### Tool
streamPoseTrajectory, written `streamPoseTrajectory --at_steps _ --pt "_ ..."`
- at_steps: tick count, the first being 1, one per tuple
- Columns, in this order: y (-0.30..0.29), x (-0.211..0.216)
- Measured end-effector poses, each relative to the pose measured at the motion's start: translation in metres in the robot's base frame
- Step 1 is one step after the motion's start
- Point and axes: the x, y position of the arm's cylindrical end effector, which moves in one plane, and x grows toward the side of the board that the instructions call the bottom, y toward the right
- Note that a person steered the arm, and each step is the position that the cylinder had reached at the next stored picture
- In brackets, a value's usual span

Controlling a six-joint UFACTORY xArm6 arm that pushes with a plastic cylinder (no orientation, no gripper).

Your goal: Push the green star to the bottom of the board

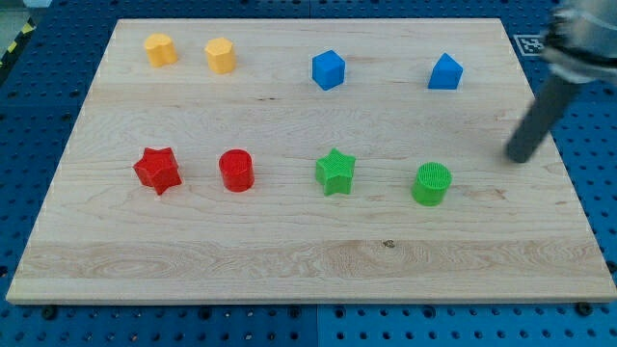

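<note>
We start at the desk's bottom edge, a pale wooden board, where a broad strip of bare wood runs from corner to corner. One row up, we have four pieces in a line: the red plastic star block towards the left edge, the red plastic cylinder just beside it, then our target, the green ridged plastic star block, right of centre, and the green plastic cylinder near it on the right-edge side. The star stands apart from both neighbours.

Over by the right edge our tip sits down on the wood, well apart from the green star, with the green cylinder between the two. There are no jaws on this rig, only the dark rod, and it has hold of nothing.

Along the top edge: two yellow plastic blocks near the top-left corner, their shapes hard to call, and two blue plastic blocks towards the top-right.

By our reading this is the approach, with no contact made. The next move calls for bringing our tip round to the star's top-edge side, passing clear of the green cylinder and the blue blocks, then driving straight for the bottom edge. An off-centre hit on a star point could spin it aside.
</note>
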Motion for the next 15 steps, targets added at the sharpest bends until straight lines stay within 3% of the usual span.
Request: streamPoseTrajectory --at_steps 2,3,5,6,8,11,13,15 --pt "-0.187 -0.008" --pt "-0.216 -0.001" --pt "-0.210 0.073" --pt "-0.210 0.082" --pt "-0.213 0.022" --pt "-0.187 0.086" --pt "-0.164 0.057" --pt "-0.129 0.089"
